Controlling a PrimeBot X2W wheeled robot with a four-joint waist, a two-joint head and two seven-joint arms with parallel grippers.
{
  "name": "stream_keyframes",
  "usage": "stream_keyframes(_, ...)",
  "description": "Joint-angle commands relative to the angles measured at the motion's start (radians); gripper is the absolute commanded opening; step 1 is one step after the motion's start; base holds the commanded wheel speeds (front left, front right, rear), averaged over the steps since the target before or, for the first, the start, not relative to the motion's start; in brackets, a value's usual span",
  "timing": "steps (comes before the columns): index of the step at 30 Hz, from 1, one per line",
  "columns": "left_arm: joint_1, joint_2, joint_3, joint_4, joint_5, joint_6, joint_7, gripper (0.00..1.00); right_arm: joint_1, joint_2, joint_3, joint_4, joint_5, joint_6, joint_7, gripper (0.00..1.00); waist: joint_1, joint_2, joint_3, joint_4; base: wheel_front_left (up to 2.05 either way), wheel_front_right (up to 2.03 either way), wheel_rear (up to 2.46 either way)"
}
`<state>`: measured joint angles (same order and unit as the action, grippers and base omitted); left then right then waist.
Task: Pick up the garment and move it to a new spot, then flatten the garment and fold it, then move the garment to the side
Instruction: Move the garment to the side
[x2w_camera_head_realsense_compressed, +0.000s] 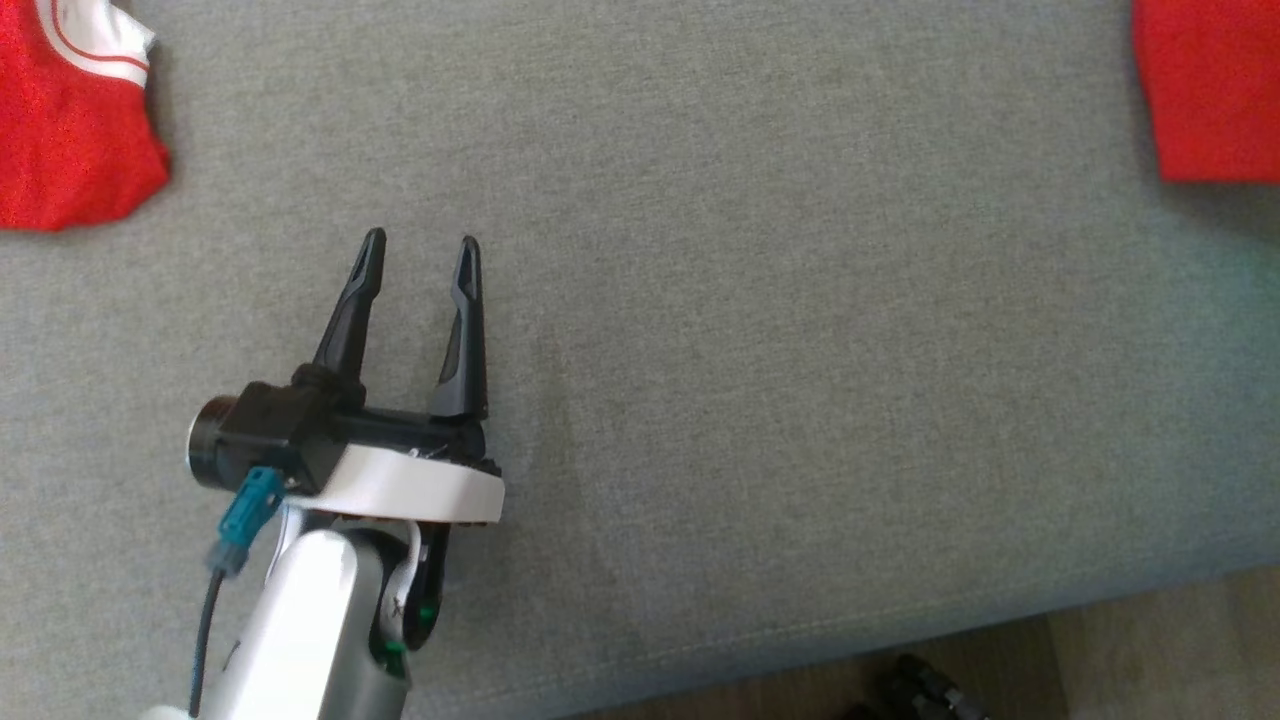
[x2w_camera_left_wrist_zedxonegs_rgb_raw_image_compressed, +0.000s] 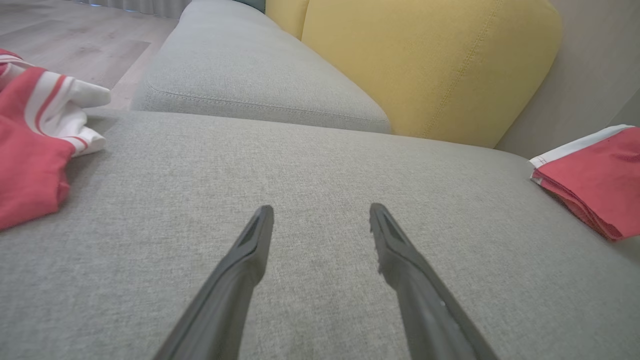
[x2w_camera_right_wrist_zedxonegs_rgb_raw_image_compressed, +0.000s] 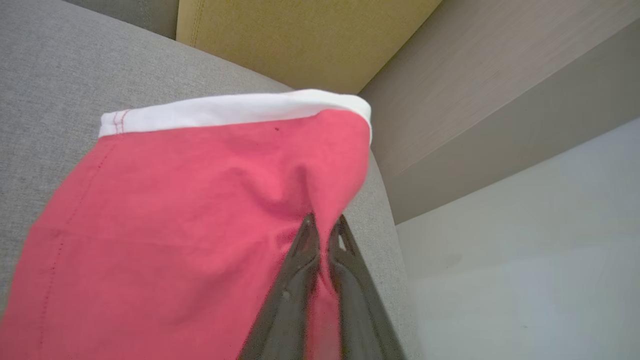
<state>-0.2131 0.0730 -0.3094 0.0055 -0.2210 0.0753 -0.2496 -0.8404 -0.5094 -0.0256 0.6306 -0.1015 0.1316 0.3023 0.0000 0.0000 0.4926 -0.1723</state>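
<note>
**A:** Where is the garment, and how is it held?

**B:** The folded red jersey garment with a white band (x2w_camera_right_wrist_zedxonegs_rgb_raw_image_compressed: 200, 210) is seen at the right end of the grey woven sofa seat cushion (x2w_camera_head_realsense_compressed: 800, 350), close to that cushion's outer edge. A pucker of its red cloth is pinched between the pressed-together fingers of the right pincer (x2w_camera_right_wrist_zedxonegs_rgb_raw_image_compressed: 325, 220). The left pincer (x2w_camera_head_realsense_compressed: 420, 245) is held spread over the cushion's middle, with nothing between its fingers.

**A:** How is it expected to handle?

**B:** It is judged light, soft and limp, so no stiffness can be relied on. If it were raised by this one pinch, the layers would probably sag and the fold could be lost. A hold taken through all layers at the folded edge is judged safer. Cloth is likely to drag on the woven upholstery rather than slip.

**A:** Are any containers involved?

**B:** As far as can be told, the garment is laid straight on the cushion, inside nothing. A second, crumpled red garment with white striped trim (x2w_camera_head_realsense_compressed: 60, 130) is seen at the cushion's left end, well apart.
</note>
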Motion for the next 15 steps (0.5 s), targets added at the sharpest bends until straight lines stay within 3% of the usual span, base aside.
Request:
stream_keyframes(1,-0.013,-0.002,0.026,-0.026,0.002,0.0,-0.012,1.0,-0.019,-0.008,-0.012,-0.018,-0.02,-0.001,-0.017,1.0,0.0,0.0,-0.003,0.004,0.0,0.0,0.0)
stream_keyframes(8,-0.008,-0.006,0.025,-0.017,-0.004,0.0,-0.012,1.0,-0.028,0.045,-0.036,0.014,-0.083,-0.001,-0.069,1.0,0.0,0.0,-0.024,0.009,0.0,0.0,0.0)
stream_keyframes(15,0.008,-0.01,0.027,-0.008,-0.014,-0.001,-0.012,1.0,-0.036,0.076,0.004,0.052,-0.085,-0.001,-0.13,1.0,0.0,0.0,-0.077,0.012,0.0,0.0,0.0)
